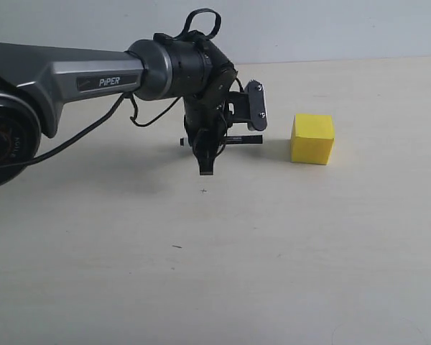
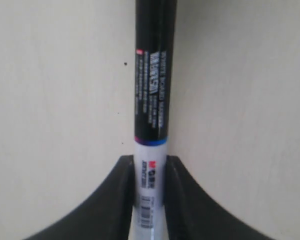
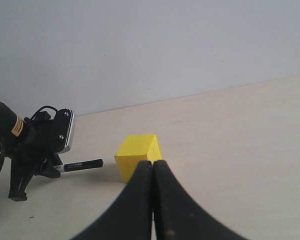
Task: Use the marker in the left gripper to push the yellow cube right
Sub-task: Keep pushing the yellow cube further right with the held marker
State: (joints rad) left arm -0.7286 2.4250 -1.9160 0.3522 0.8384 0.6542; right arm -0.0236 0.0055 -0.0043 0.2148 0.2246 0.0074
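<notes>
The yellow cube [image 1: 312,139] rests on the pale table [image 1: 273,251], right of centre; it also shows in the right wrist view [image 3: 136,151]. My left gripper [image 1: 210,146] hangs just left of it and is shut on the marker [image 1: 233,140]. The marker lies level with its black end pointing at the cube, a small gap short of it. In the left wrist view the marker [image 2: 151,95] runs out between the black fingers [image 2: 121,200], which clamp its white barrel. My right gripper [image 3: 153,166] is shut and empty, held well above the table and apart from the cube.
The PIPER arm [image 1: 72,79] and its black cable [image 1: 93,129] reach in from the left. A plain wall [image 1: 309,29] stands behind the table's far edge. From the right wrist view, the left gripper [image 3: 35,150] and marker [image 3: 82,164] appear beside the cube.
</notes>
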